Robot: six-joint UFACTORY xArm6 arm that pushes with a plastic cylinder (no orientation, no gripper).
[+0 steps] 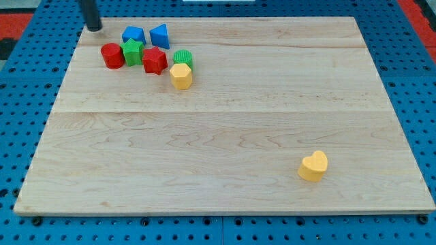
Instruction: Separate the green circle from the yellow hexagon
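Camera view, nearest first: a yellow heart [313, 165] sits alone on the table [225, 136]. Farther up, the yellow hexagon [181, 75] touches the green circle [182, 58]. Beyond, at the view's top left, my tip [93, 28] holds nothing, well left of both.

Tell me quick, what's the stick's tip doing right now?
My tip: holding nothing, touching no block, at the view's top left, left of the blue blocks.
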